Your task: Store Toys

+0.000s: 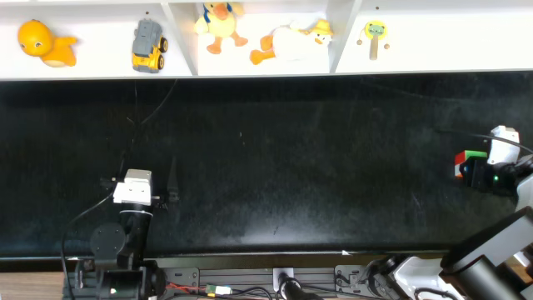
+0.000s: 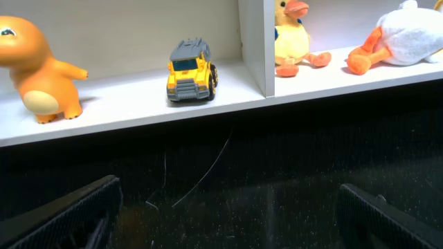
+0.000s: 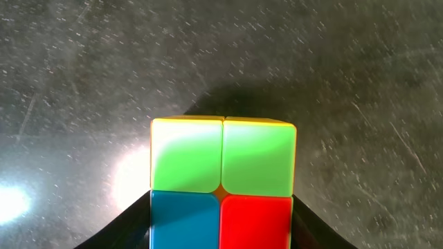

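Toys (image 1: pixel 221 25) stand in a row past the far side of the big black table (image 1: pixel 291 167), on a long white shelf (image 1: pixel 250 73). The left gripper (image 2: pixel 225 221) is over the near left part of the table, its two fingers wide apart and holding nothing. The right gripper (image 3: pixel 221 228) is near the table's right side and squeezes a colored cube (image 3: pixel 221 159) from both sides. On the shelf are a white duck (image 1: pixel 291 42) lying down, an orange dino (image 1: pixel 46 43), a yellow duck (image 2: pixel 291 34), a yellow truck (image 1: pixel 148 46) and a little toy on a stick (image 1: pixel 375 37).
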